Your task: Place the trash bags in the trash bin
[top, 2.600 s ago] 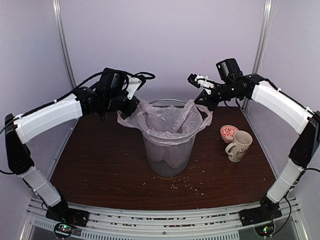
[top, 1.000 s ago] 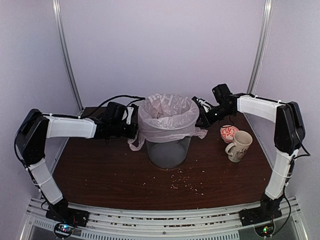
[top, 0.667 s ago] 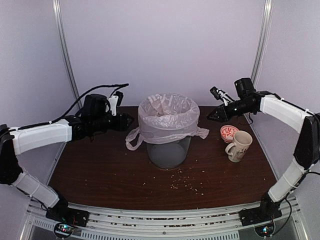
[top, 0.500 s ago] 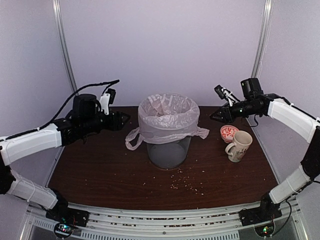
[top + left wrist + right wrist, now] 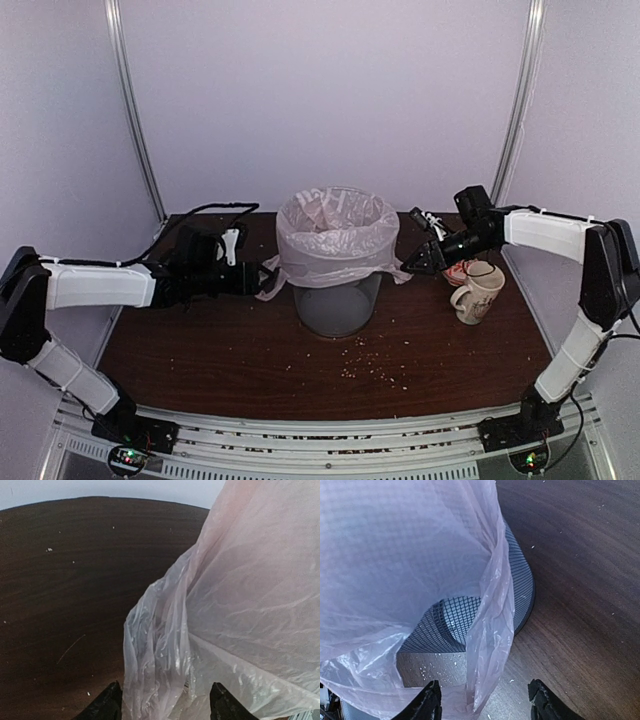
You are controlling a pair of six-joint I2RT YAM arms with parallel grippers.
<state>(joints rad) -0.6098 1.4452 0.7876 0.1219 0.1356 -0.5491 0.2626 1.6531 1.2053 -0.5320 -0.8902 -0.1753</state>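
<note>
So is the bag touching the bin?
Touching. The top view shows the trash bag folded over the rim of the trash bin, lining it.

No text, label, brand or number can be read anywhere.
</note>
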